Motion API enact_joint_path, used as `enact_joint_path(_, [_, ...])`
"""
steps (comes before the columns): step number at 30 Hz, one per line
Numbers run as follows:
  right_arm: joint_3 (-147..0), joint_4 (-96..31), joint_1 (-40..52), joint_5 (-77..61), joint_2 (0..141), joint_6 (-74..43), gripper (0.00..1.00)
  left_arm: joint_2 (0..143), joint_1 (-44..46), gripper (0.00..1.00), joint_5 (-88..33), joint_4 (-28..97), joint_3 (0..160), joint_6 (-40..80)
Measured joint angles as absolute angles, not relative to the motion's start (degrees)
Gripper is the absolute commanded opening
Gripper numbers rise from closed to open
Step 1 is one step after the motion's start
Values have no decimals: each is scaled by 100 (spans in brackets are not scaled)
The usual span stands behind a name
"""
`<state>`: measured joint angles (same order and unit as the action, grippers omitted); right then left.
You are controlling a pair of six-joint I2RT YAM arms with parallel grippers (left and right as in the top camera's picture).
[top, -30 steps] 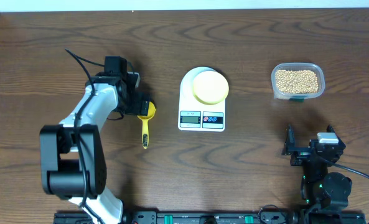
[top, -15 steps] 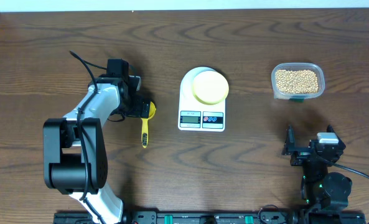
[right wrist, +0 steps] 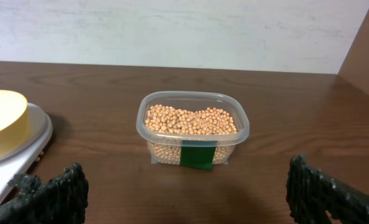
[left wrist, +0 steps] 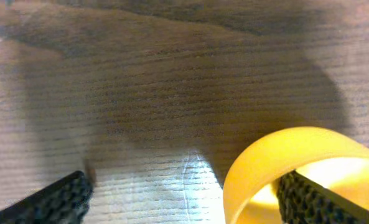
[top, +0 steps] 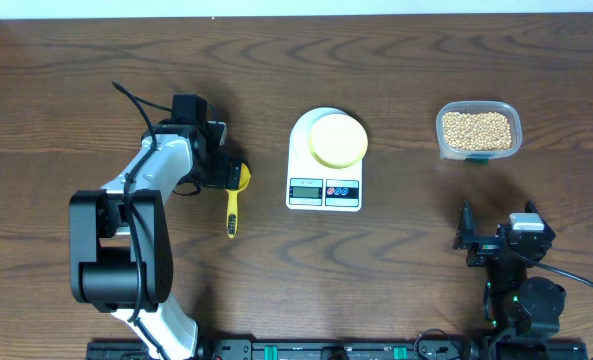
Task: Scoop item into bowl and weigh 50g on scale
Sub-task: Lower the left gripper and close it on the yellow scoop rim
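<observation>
**Position.** The scale (top: 324, 160) stands mid-tabletop (top: 396, 280) and serves as reference. The pale-yellow bowl (top: 337, 140) sits on the scale's round platform and appears empty. The beans (top: 477, 128) lie in a clear plastic container (top: 440, 130) well to the right of the scale, and none are seen outside it. The yellow scoop (top: 233, 205) lies flat to the left of the scale, its cup toward the far edge and its handle pointing back toward the robot.

**Pincers.** The left pincer (left wrist: 184, 205) is down at the scoop's cup with its jaws wide apart. One finger (left wrist: 308, 199) is at the cup's rim, and nothing is clamped. The right pincer (right wrist: 190, 202) hangs right of the scale, nearer the robot than the container, with its jaws fully apart and empty.

**Handling, as judged.**
- The beans are small, hard, round and loose, so they will likely roll and bounce off a tilted scoop.
- The scoop looks like light, stiff plastic that could slide on the wood. The handle, near its middle, seems the sounder place to take hold, since the thin, curved cup wall may twist in the jaws.
- The bowl looks light and could shift on the platform if knocked.

**Markings.** The container carries a dark green label (right wrist: 196, 155) on which no writing can be read. The scale's display and two buttons are visible, but no digits or brand are legible.
</observation>
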<state>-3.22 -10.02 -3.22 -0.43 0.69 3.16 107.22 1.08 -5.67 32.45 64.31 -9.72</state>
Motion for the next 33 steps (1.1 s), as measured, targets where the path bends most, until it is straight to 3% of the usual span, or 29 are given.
enact_joint_path(14, [-322, -1002, -322, -43, 69, 316, 99, 10722, 108, 55, -565, 3201, 6431, -1050])
enact_joint_path(21, [-322, -1002, -320, -43, 69, 316, 99, 10722, 108, 29, -567, 3162, 6431, -1063])
enact_joint_path(24, [-322, -1002, -320, -43, 69, 316, 99, 10722, 108, 9, -565, 3155, 6431, -1052])
enact_joint_path(33, [-322, -1002, -320, -43, 69, 316, 99, 10722, 108, 8, -569, 3105, 6431, -1052])
